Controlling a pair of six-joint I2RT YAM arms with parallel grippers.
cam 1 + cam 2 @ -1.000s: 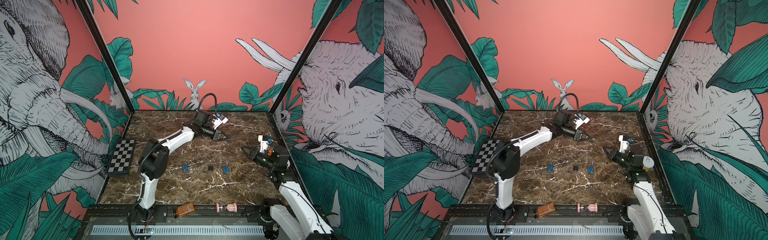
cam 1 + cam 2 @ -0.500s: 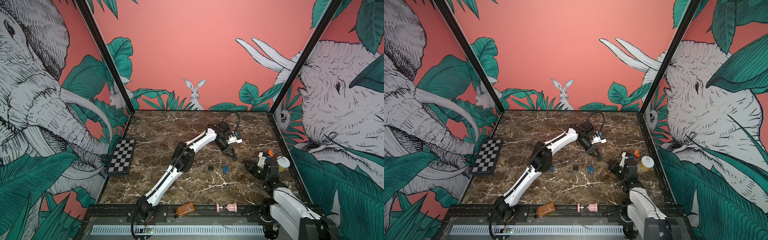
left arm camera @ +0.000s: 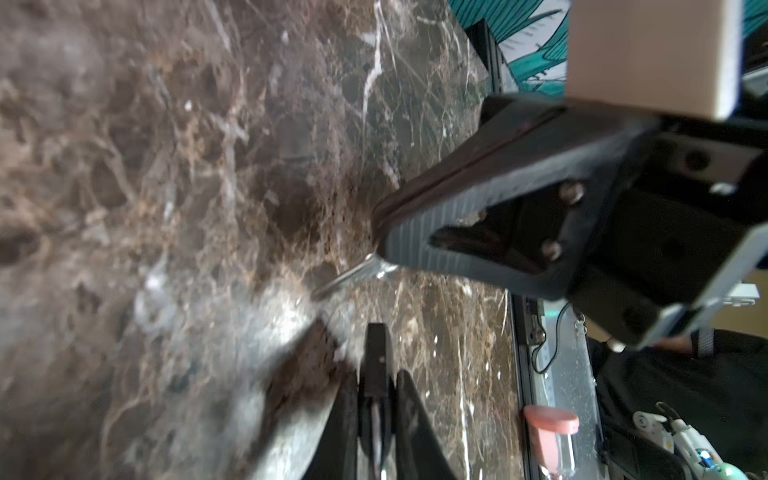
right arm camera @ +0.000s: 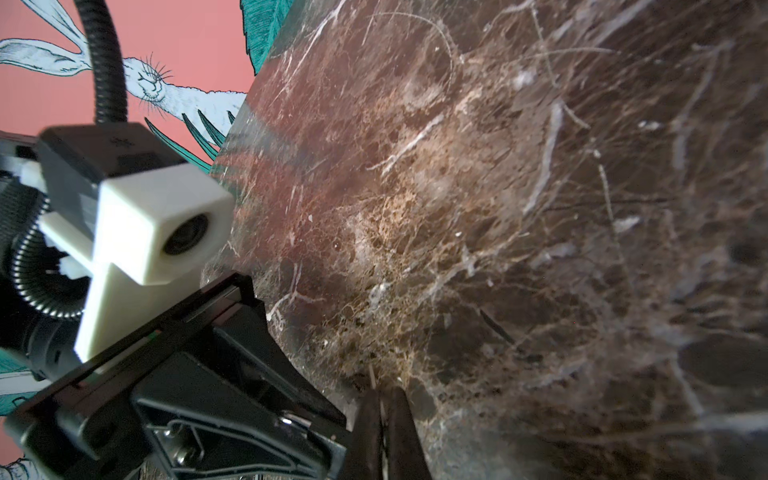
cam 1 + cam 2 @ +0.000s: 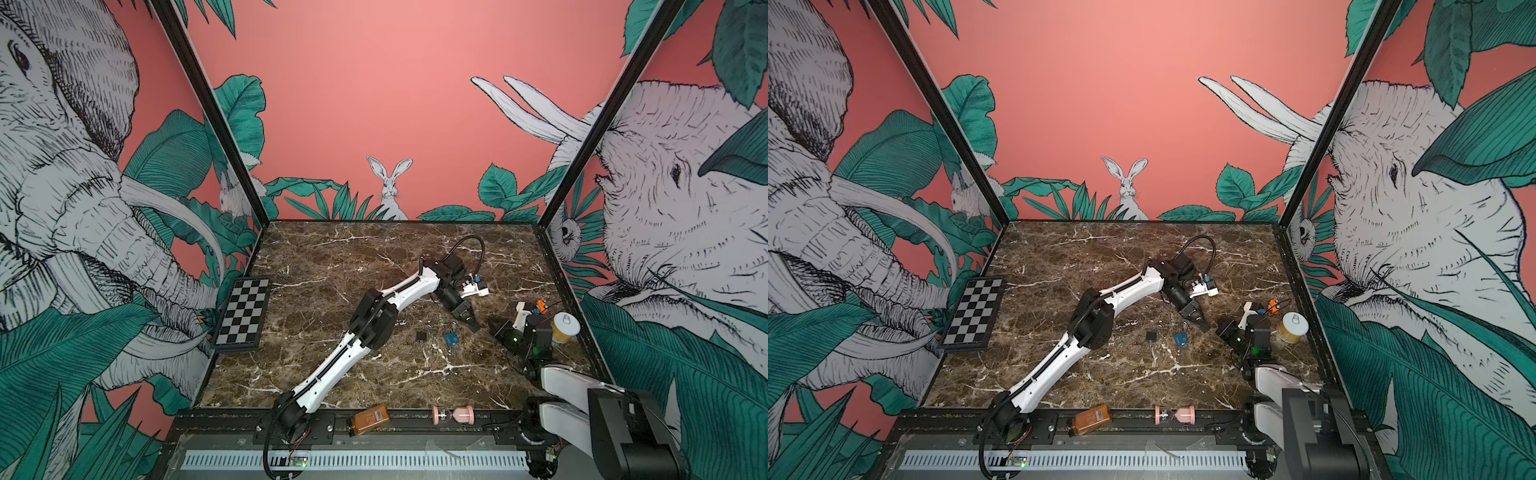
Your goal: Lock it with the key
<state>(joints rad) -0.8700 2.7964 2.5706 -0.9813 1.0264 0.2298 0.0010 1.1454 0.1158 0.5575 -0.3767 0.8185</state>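
Two end effectors face each other over the right part of the counter (image 5: 332,257), with their tips near but apart.

Far to the left of the left end effector (image 5: 473,325), a checkerboard (image 5: 243,313) lies at the counter edge. An amber bottle (image 5: 371,420) and a pink hourglass (image 5: 453,414) lie on the front rail, well apart from both end effectors.

In both top views a small black block (image 5: 422,336) rests on the counter to the left of the left end effector. The blue padlock (image 5: 451,339) rests between that block and the end effector, just beside its tips.

The left end effector is narrow. In the left wrist view its jaws close on a small dark item (image 3: 376,353), and what the item is cannot be told.

Just to its right, the right end effector (image 5: 495,326) is fully closed. A thin metal piece (image 3: 347,276) projects from between its fingers.

To the right of the right end effector, a yellow can (image 5: 565,330) with a white lid stands upright near the wall.
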